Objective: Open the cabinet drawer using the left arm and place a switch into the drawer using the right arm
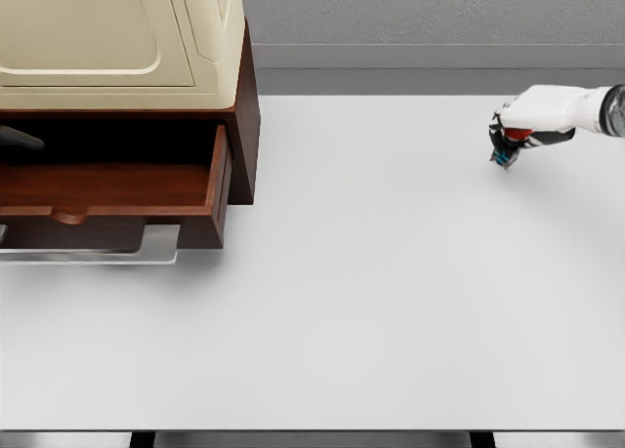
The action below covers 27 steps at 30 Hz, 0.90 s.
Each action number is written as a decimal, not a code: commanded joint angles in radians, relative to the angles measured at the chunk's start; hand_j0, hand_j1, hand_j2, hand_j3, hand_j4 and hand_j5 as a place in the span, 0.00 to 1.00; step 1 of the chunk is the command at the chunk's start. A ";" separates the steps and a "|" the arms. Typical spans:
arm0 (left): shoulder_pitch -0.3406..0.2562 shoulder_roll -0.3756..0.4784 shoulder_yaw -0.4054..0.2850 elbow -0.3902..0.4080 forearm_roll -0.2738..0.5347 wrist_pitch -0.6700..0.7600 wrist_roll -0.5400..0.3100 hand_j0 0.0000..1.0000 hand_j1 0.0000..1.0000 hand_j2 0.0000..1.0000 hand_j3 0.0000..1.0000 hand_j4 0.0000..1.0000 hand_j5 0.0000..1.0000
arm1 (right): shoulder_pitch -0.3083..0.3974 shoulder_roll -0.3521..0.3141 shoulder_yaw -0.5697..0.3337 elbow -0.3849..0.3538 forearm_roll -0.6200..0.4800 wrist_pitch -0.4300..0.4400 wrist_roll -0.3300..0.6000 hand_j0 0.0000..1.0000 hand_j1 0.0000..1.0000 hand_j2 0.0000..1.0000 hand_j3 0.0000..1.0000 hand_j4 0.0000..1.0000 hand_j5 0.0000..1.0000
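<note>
The brown wooden cabinet stands at the table's far left with a cream appliance on top. Its drawer is pulled out and nothing shows inside it; a silver handle runs below its front. My right hand hovers low over the table at the far right, well away from the drawer. Its fingers are curled around a small switch with red and blue parts, mostly hidden by the hand. A dark rounded shape at the left edge above the drawer may be my left hand.
The white table stretches between the drawer and my right hand. Its front edge runs along the bottom of the picture. A grey wall rises behind the table's back edge.
</note>
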 commanded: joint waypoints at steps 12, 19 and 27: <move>0.000 0.006 0.002 0.000 0.007 0.003 0.000 1.00 1.00 1.00 1.00 1.00 1.00 | -0.009 -0.011 0.001 -0.376 -0.027 0.003 -0.001 0.42 0.42 0.42 0.42 0.42 0.42; -0.001 0.009 0.002 0.002 0.007 0.003 0.000 1.00 1.00 1.00 1.00 1.00 1.00 | -0.034 0.027 0.010 -0.451 -0.028 0.003 -0.001 0.42 0.42 0.42 0.42 0.42 0.42; -0.001 0.009 0.002 0.002 0.009 0.003 0.000 1.00 1.00 1.00 1.00 1.00 1.00 | -0.100 0.102 0.043 -0.496 -0.059 0.003 -0.001 0.41 0.41 0.41 0.41 0.41 0.41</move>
